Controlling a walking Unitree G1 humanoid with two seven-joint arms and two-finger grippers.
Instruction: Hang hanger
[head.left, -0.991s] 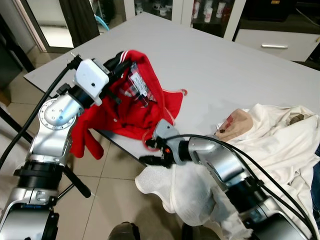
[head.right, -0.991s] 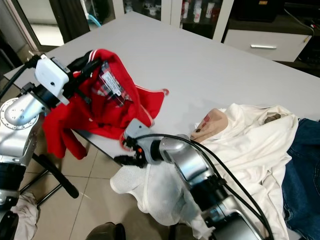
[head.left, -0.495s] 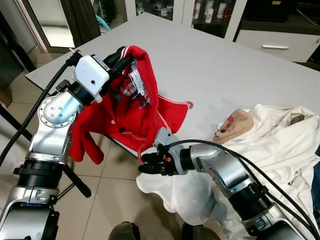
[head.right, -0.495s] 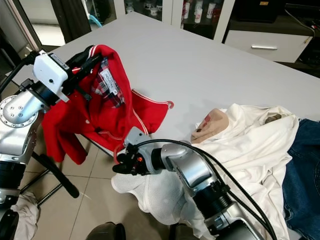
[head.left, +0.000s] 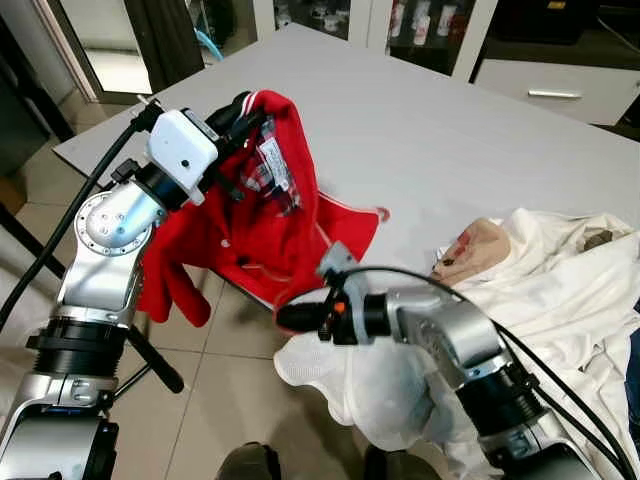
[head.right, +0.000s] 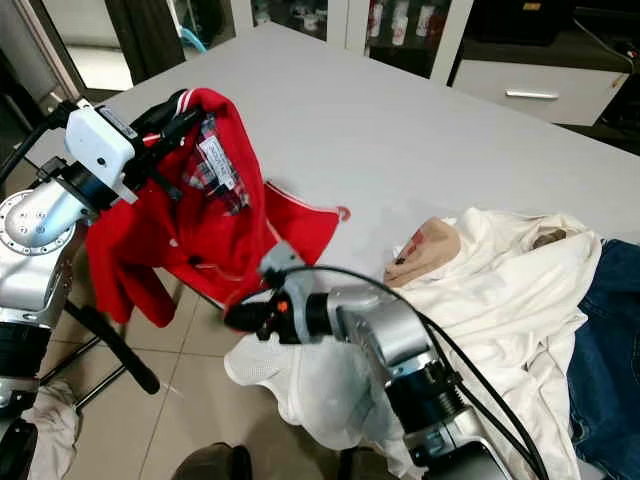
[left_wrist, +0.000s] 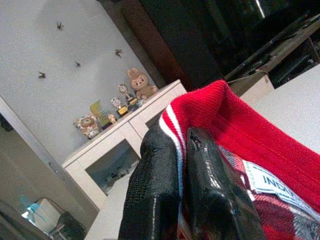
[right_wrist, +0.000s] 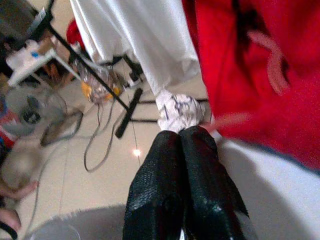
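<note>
robot lifting a red top by its collar at the corner of a grey worktop.

the left hand (head.left: 243, 118) is clamped on the collar of the red top (head.left: 265, 225), holding it high so it hangs open, half off the worktop (head.left: 450, 130). the right hand (head.left: 290, 317), fingers pressed together, sits at the hem, perhaps steadying it. a pink hanger (right_wrist: 272, 62) seems to lie inside the top. white clothes (head.left: 540, 300) lie nearby.

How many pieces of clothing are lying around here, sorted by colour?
Red: 1, the red sweater held up at its collar by the left gripper
White: 1, the white garment heaped on the table
Blue: 1, the denim piece
Total: 3
</note>
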